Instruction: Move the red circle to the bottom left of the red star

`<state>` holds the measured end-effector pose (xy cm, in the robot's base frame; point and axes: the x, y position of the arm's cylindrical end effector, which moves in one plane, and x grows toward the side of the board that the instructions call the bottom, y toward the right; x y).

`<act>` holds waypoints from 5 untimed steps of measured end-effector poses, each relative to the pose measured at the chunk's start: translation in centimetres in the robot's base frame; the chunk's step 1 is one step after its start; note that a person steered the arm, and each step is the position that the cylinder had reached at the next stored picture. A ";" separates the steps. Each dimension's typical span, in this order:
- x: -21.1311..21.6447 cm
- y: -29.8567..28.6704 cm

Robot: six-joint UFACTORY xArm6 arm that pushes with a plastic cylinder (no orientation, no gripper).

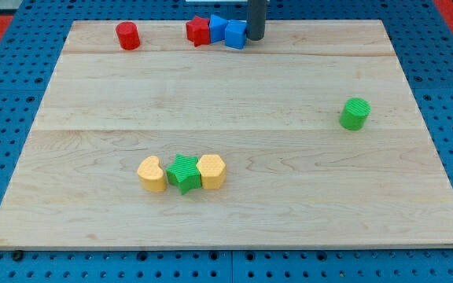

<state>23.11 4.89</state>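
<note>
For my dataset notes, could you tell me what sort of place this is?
Probably a robotics lab bench: a wooden board on blue perforated matting, small coloured blocks such as the red circle, and my tip beside a blue block.

Seen from my remote station, only a short stretch of my arm showed at the board's far edge: a straight, dark grey rod, round in section and plain, with a faint paler sheen down one side. My tip (255,38) ended blunt and flat. No cables, screws or markings could be made out on it.
</note>
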 end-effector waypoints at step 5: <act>5.8 -1.1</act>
<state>28.87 3.79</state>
